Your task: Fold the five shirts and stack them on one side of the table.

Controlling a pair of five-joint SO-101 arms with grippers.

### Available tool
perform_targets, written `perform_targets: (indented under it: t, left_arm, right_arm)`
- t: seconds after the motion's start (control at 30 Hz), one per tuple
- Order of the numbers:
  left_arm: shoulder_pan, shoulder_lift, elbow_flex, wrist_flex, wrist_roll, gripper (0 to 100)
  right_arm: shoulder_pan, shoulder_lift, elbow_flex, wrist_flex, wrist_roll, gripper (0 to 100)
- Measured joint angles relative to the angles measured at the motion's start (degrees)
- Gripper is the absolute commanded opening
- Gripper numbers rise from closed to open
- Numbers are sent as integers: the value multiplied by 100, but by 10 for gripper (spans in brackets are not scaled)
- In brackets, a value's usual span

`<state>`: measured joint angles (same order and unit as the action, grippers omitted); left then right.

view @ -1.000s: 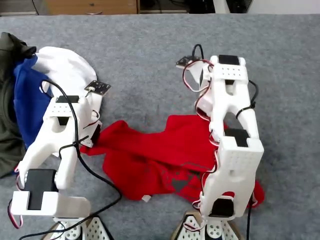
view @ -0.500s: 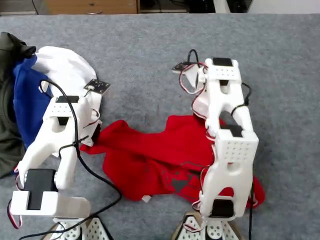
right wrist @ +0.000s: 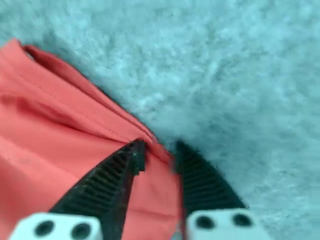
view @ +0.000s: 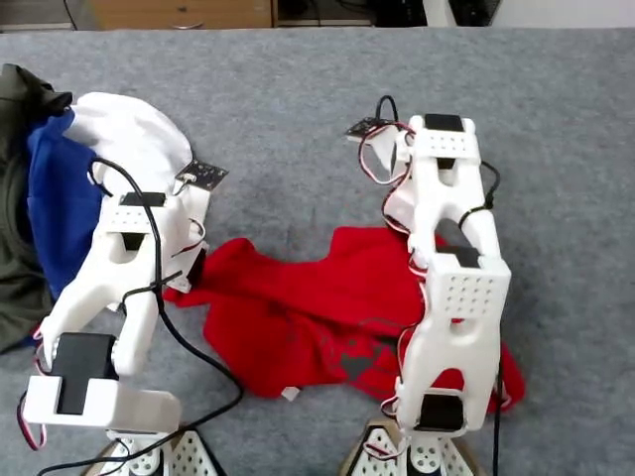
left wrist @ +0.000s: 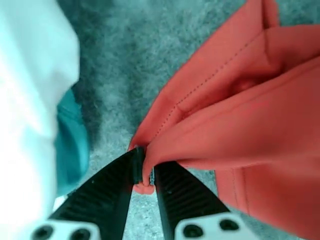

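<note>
A red shirt (view: 308, 317) lies crumpled and spread across the grey table between the two arms. My left gripper (view: 189, 270) is at its left sleeve end; in the left wrist view the left gripper (left wrist: 145, 170) is shut on the red shirt's (left wrist: 240, 115) hemmed edge. My right gripper (view: 417, 238) is at the shirt's far right corner. In the right wrist view the right gripper (right wrist: 157, 152) is closing its black fingers on the red shirt's (right wrist: 55, 145) hem. A white shirt (view: 134, 134), a blue shirt (view: 55, 203) and a dark green shirt (view: 18, 228) lie heaped at the left.
The heap of shirts sits right beside the left arm; the white shirt (left wrist: 27, 95) and a blue fold (left wrist: 72, 147) lie close to the left gripper. Bare grey table (view: 268, 119) stretches behind and to the right. A wooden cabinet (view: 184, 12) stands beyond the far edge.
The right arm has shifted a little to the left over the shirt's far corner. The left arm has edged slightly right and forward, holding the sleeve.
</note>
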<state>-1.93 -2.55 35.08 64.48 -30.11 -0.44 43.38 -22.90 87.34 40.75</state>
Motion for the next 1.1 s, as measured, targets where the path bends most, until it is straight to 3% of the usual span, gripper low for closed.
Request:
perform_targets:
  t: [0.67, 1.0, 1.1]
  left_arm:
    - [0, 0, 167, -281, 0, 19]
    - [9, 0, 167, -316, 0, 19]
    - [9, 0, 167, -316, 0, 19]
  right_arm:
    - [-26, 53, -1890, -44, -835, 4]
    - [-334, 53, -2154, -1653, -1073, 16]
    - [-484, 62, -2004, -2198, -1073, 121]
